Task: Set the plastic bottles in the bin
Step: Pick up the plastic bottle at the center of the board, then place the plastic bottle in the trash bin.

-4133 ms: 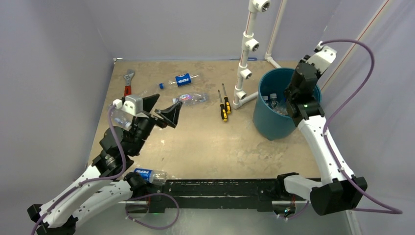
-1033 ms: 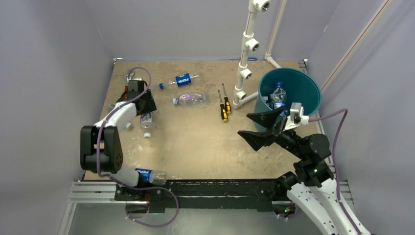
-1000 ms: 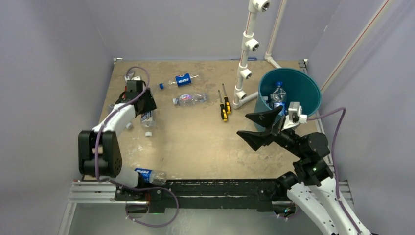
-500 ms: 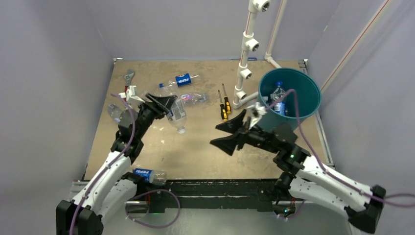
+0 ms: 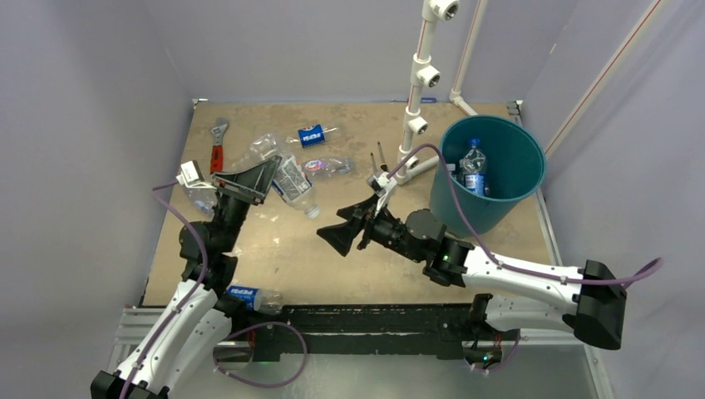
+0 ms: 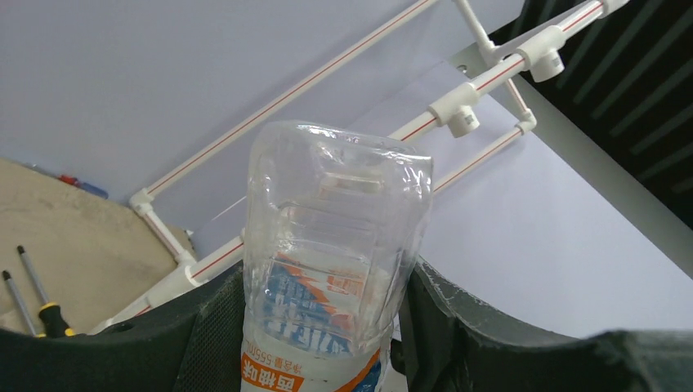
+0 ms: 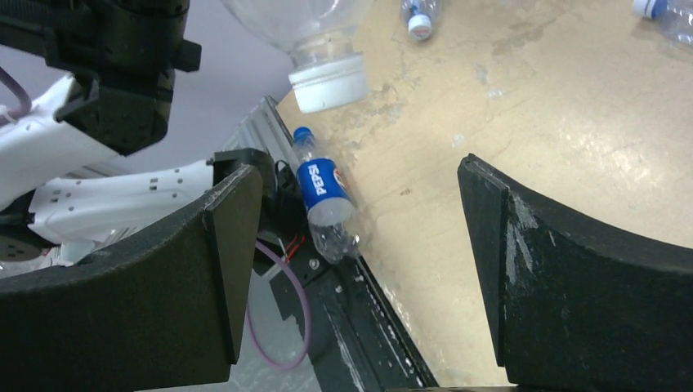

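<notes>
left claw (image 5: 264,176) gripping clear white-capped bottle (image 5: 296,186) over left side of worktop (image 5: 332,274), right claw (image 7: 358,170) open and empty mid-worktop, teal bin (image 5: 499,199) by right edge, Pepsi bottle (image 7: 323,196) at near edge

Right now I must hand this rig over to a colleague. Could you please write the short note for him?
Left gripper: shut on a white-capped bottle, held above the table.
Right gripper: open and empty, facing that bottle.
Done: at least one labelled bottle is in the bin.
Left: the held bottle, then the blue-label bottle, clear bottle and crumpled bottle on the far side, and the Pepsi bottle at the near edge.
</notes>
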`<move>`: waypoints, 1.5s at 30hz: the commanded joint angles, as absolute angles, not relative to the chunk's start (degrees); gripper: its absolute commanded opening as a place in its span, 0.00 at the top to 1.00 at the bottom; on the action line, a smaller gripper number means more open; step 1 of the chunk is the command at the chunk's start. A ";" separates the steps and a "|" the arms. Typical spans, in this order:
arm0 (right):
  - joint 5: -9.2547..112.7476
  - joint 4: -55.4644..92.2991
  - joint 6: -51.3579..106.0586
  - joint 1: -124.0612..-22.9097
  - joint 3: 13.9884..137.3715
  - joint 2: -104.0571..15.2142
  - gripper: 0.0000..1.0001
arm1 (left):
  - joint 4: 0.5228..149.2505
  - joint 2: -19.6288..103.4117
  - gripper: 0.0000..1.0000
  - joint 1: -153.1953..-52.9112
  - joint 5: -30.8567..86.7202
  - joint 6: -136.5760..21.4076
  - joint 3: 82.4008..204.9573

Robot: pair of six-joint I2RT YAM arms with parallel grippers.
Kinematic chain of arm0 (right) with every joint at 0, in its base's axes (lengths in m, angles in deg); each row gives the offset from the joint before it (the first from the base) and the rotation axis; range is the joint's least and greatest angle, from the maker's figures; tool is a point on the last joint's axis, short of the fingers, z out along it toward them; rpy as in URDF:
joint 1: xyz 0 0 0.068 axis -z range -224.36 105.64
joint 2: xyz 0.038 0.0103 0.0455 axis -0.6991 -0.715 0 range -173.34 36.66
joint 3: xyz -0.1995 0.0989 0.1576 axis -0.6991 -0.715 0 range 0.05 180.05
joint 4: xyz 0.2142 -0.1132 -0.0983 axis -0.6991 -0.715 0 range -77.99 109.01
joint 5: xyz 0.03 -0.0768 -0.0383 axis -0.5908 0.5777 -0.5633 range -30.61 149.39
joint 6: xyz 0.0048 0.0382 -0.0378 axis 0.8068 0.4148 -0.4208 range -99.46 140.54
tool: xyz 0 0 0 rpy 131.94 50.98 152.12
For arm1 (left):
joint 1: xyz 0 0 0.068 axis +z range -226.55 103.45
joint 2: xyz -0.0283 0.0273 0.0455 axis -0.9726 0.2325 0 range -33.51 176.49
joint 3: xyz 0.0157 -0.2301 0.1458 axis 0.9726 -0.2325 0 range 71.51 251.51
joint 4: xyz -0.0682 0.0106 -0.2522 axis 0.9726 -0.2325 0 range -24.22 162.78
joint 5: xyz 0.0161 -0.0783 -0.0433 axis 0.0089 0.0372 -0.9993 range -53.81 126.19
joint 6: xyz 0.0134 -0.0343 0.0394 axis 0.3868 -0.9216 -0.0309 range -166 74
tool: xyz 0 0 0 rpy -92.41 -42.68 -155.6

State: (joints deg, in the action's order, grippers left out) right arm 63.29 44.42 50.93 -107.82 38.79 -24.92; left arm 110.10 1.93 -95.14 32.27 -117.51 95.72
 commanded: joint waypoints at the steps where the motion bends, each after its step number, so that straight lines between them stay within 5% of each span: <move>1: 63.70 53.63 50.86 -108.06 43.65 -27.61 0.12 | 116.94 1.72 0.66 -95.45 32.01 -119.91 96.57; 22: 59.55 54.31 49.98 -108.15 50.14 -34.95 0.37 | 121.03 0.59 0.66 -95.45 29.55 -122.48 94.84; 31: 55.86 55.39 49.48 -108.17 51.52 -36.74 0.72 | 120.92 0.67 0.66 -95.45 28.25 -122.71 94.90; 33: 55.20 55.54 49.15 -108.14 51.78 -36.94 0.86 | 120.37 0.55 0.60 -95.45 27.97 -122.29 94.86; 35: 55.15 54.49 48.64 -108.12 52.17 -36.44 1.00 | 118.80 0.21 0.44 -95.41 27.58 -120.86 95.19; 39: 56.30 47.94 44.96 -108.14 52.61 -31.96 1.00 | 109.29 -0.22 0.15 -95.45 27.16 -115.58 97.72; 45: 56.18 31.69 40.62 -108.08 54.00 -25.25 1.00 | 82.92 -4.98 0.05 -95.45 31.61 -98.56 108.87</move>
